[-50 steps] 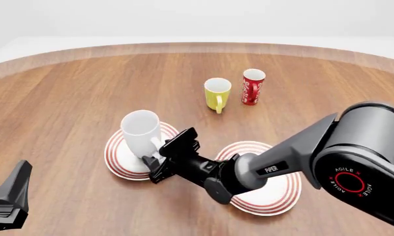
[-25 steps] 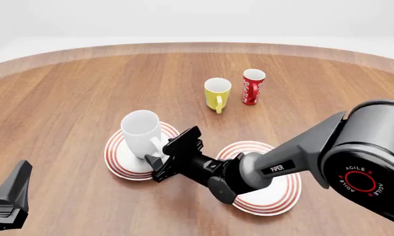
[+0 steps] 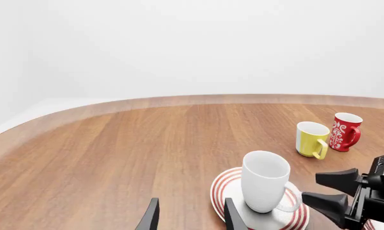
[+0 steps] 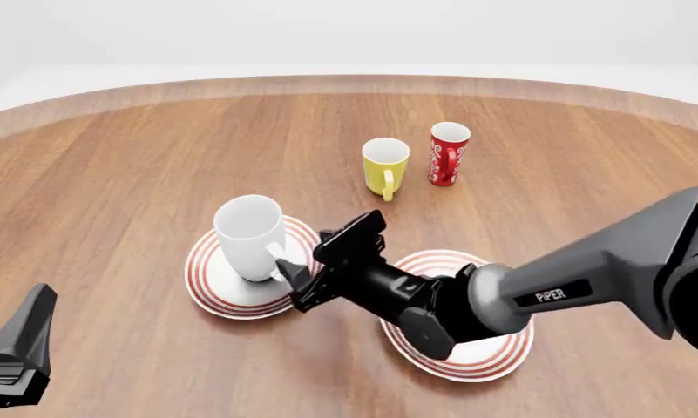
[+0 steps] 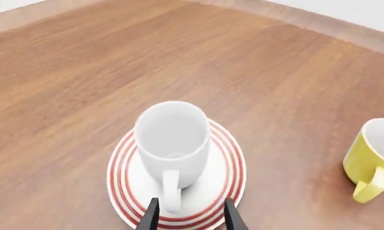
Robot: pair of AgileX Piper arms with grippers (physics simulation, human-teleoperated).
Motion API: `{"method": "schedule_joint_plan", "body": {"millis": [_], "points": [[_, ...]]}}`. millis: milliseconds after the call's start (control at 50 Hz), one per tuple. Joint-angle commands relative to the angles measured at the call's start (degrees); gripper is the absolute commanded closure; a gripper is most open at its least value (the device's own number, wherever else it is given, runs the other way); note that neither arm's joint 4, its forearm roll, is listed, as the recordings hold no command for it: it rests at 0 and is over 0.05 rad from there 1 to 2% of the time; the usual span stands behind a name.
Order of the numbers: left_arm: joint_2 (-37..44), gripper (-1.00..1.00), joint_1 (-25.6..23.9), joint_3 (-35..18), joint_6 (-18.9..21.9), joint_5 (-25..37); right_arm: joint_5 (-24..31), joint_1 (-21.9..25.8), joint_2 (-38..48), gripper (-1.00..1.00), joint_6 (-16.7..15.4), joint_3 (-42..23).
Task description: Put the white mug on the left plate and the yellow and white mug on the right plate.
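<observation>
Round wooden table [image 4: 151, 157], plain white surround.
Large white ceramic mug [image 4: 251, 237] stands on red-ringed left plate [image 4: 209, 283]; right gripper [image 4: 304, 277] spread, empty; left gripper [image 3: 190, 219] spread.

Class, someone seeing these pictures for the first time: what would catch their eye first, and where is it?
The big white mug standing upright on the left plate, with the right end effector open just beside its handle. Next, the yellow and white mug and the red cup side by side farther back on the table, while the right plate carries no mug.
</observation>
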Motion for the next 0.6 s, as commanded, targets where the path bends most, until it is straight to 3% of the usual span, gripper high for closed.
{"method": "schedule_joint_plan", "body": {"millis": [20,600], "points": [[0.0,-1.00,0.0,0.0,0.0,0.0,-0.2,-2.2,-4.1,-1.00,-1.2,3.3],[0.0,-1.00,0.0,0.0,0.0,0.0,7.5,-9.8,-12.6,-1.00,-2.9,4.0]]}}
